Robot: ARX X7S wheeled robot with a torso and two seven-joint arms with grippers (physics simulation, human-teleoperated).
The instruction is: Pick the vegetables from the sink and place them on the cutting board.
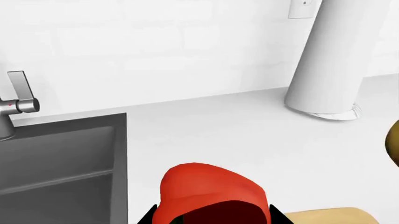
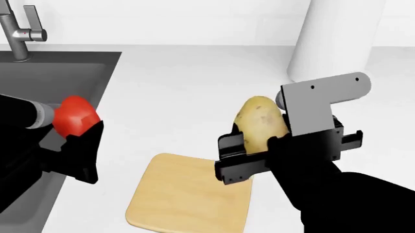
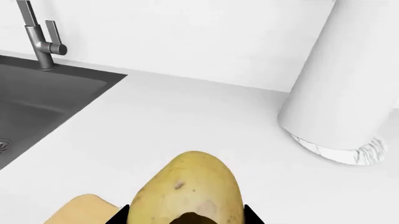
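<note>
My left gripper [image 2: 79,127] is shut on the shiny red bell pepper [image 2: 74,115], holding it in the air over the right rim of the dark grey sink [image 2: 58,77]. The pepper [image 1: 209,193] fills the space between the black fingers in the left wrist view. My right gripper [image 2: 254,145] is shut on the yellow-brown speckled potato [image 2: 261,121], held above the right end of the tan cutting board [image 2: 188,196]. In the right wrist view the potato [image 3: 187,193] hides most of the fingers, and a corner of the board [image 3: 81,210] shows to the left of it.
A steel faucet [image 2: 19,31] stands at the sink's back edge. A large white cylinder [image 2: 337,36] stands on the white counter [image 2: 194,82] at the back right, near the right arm. A round drain [image 3: 3,144] shows in the basin.
</note>
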